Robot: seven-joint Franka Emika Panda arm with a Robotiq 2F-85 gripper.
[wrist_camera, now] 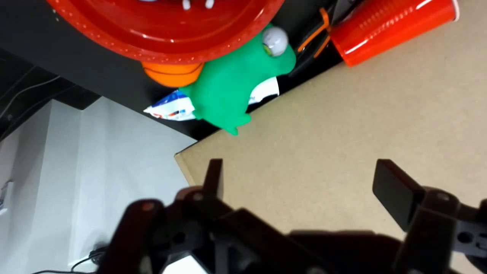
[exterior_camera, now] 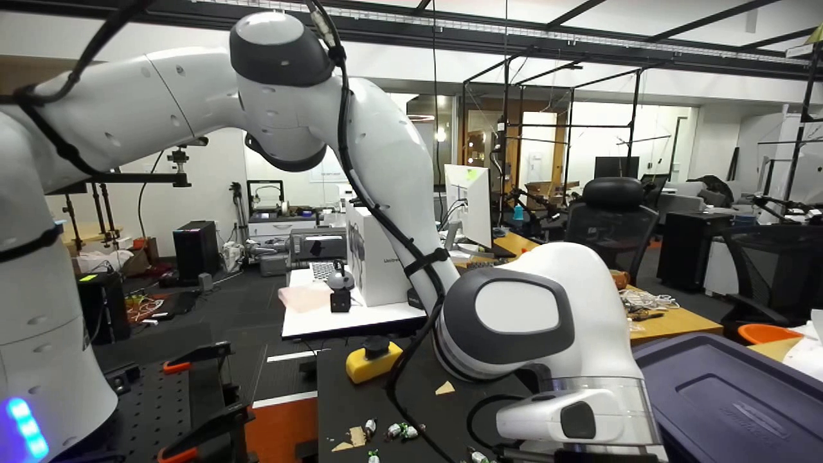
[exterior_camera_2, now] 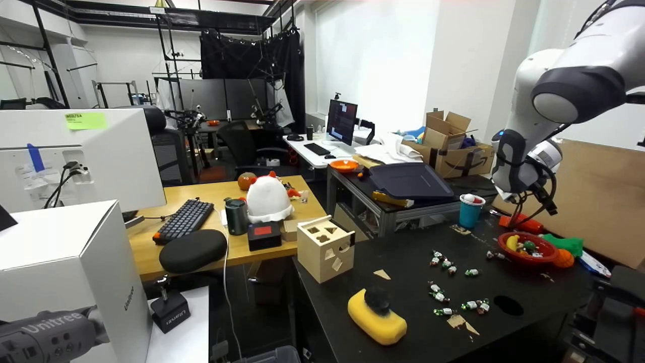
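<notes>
Your gripper (wrist_camera: 303,179) is hanging with fingers (wrist_camera: 395,196) spread wide near the red bowl (wrist_camera: 173,40), which is sitting on the black table (exterior_camera_2: 403,262) beside a green toy (wrist_camera: 228,82). The wrist view is showing a white ball (wrist_camera: 275,41) overlapping the toy but missing the yellow banana (exterior_camera_2: 512,242) in the bowl, which you are seeing in an exterior view. There, "Unitree" is marking a white box (exterior_camera_2: 83,262) and "Ulanzi" a black block (exterior_camera_2: 171,310).

keyboard (exterior_camera_2: 185,221): on wooden desk (exterior_camera_2: 211,192) | shape-sorter box (exterior_camera_2: 322,256): holes in top, side | dark lid (exterior_camera_2: 410,180): near cardboard box (exterior_camera_2: 456,165)
</notes>
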